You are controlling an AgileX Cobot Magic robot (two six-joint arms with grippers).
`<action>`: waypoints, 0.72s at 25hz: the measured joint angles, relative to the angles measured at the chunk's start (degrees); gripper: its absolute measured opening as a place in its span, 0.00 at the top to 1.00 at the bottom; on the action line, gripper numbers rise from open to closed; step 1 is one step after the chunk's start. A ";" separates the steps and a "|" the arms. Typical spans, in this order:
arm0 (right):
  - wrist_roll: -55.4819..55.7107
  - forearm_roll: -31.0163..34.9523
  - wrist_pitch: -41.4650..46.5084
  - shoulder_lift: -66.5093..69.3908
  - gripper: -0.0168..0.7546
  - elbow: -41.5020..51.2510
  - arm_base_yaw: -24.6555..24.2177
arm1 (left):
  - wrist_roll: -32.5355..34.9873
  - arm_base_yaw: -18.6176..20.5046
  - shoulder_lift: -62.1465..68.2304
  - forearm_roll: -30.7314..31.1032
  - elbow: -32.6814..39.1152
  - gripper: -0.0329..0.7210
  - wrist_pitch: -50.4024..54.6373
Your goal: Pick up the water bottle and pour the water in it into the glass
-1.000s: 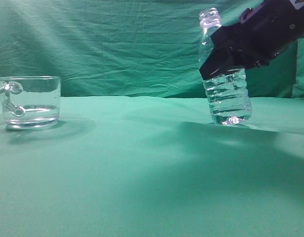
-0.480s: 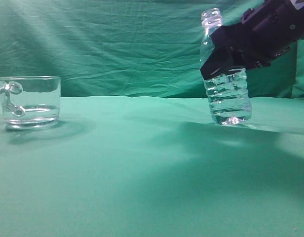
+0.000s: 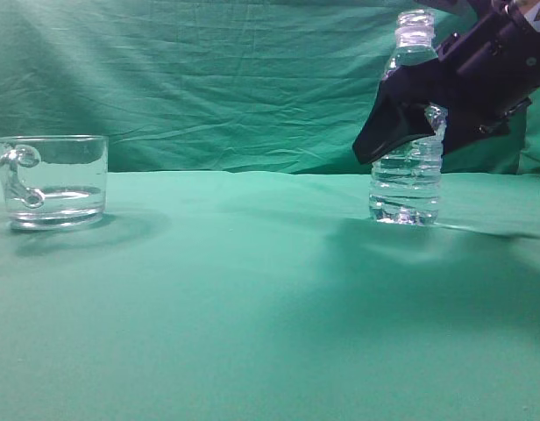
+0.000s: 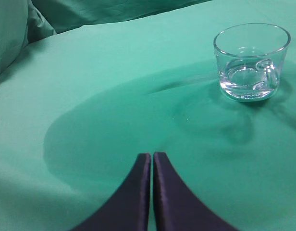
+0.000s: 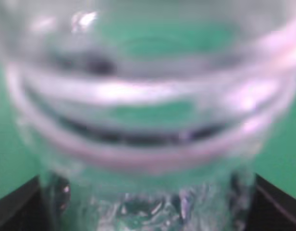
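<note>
The water bottle (image 3: 407, 189) stands upright on the green cloth at the right, its base on the table and its neck uncapped. My right gripper (image 3: 373, 145) is opening around its middle, and the near black finger hides part of the body. In the right wrist view the blurred bottle (image 5: 148, 120) fills the frame between the two dark fingers. Water (image 3: 405, 203) sits in the bottle's ribbed lower part. The glass (image 3: 55, 175) stands far left, handle on its left side, with a little water in it. It also shows in the left wrist view (image 4: 251, 60). My left gripper (image 4: 152, 155) is shut and empty, well short of the glass.
Green cloth (image 3: 252, 289) covers the table, and a wrinkled green backdrop (image 3: 209, 79) hangs behind. A wide stretch of cloth lies between the glass and the bottle. In the left wrist view, folded cloth (image 4: 13, 38) rises at the far left.
The bottle has gone from leaning left to standing upright on the cloth. My right gripper has turned with it, and its body has shifted right and down. The glass has not moved.
</note>
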 joint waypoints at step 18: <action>1.85 -0.33 3.71 -21.71 0.21 0.24 0.00 | 0.00 0.00 0.00 0.00 0.00 0.96 0.00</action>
